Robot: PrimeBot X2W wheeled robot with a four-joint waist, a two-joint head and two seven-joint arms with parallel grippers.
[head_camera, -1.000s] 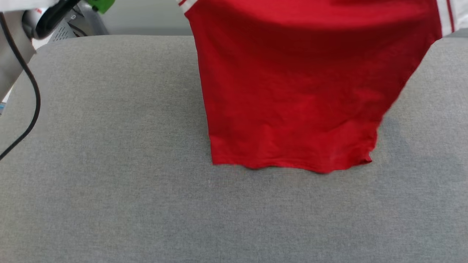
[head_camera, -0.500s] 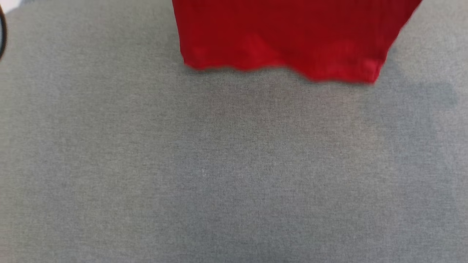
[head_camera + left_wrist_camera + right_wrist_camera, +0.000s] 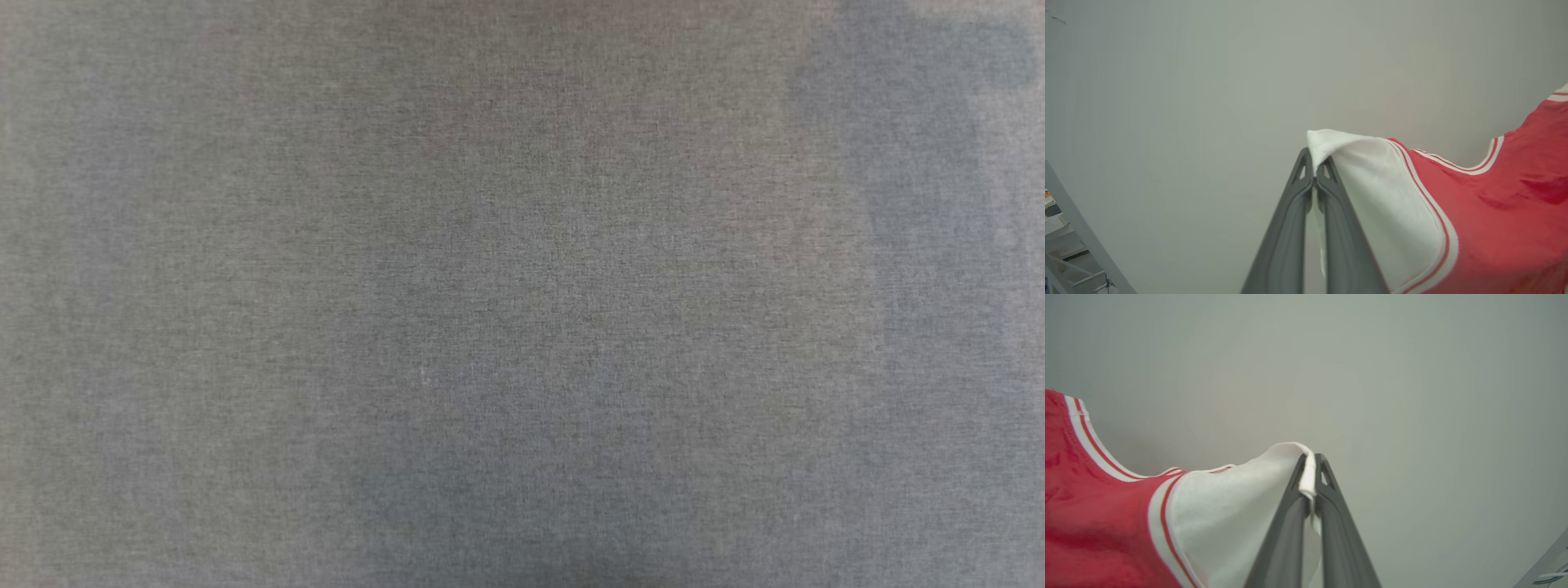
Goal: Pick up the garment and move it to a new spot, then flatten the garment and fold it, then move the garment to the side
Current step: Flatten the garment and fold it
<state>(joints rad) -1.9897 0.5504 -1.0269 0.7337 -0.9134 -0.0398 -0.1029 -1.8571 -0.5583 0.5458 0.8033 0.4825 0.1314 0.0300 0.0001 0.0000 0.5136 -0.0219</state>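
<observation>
**Holding the garment point(image 3: 1494, 212) up by both sleeves, hands clenched**

Head view: we look down on the grey, cloth-covered worktop point(image 3: 522, 327), its weave fine and even. A darker shadow point(image 3: 906, 147) falls across its upper right part.

Left wrist view: our left hand point(image 3: 1314, 173) is clenched on the white sleeve point(image 3: 1384, 196). Its two dark fingers press together with a fold of white fabric pinched at their tips, and a peak of it stands just above them. From the pinch the sleeve runs down to the right, past a red-and-white striped band, into the red body of the garment on the right side. The striped collar trim point(image 3: 1478, 163) dips in a curve along the top of the red. Behind is a plain pale wall point(image 3: 1188, 81), and a pale frame point(image 3: 1073, 228) shows at the lower left corner.

Right wrist view: our right hand point(image 3: 1312, 463) is likewise clenched, grasping the other white sleeve point(image 3: 1229, 510), with a rolled white edge caught between the fingertips. This sleeve stretches left to its striped band and the red body at the lower left. The garment hangs between our two hands before the wall. We cannot tell how its hem stands to the worktop.
</observation>
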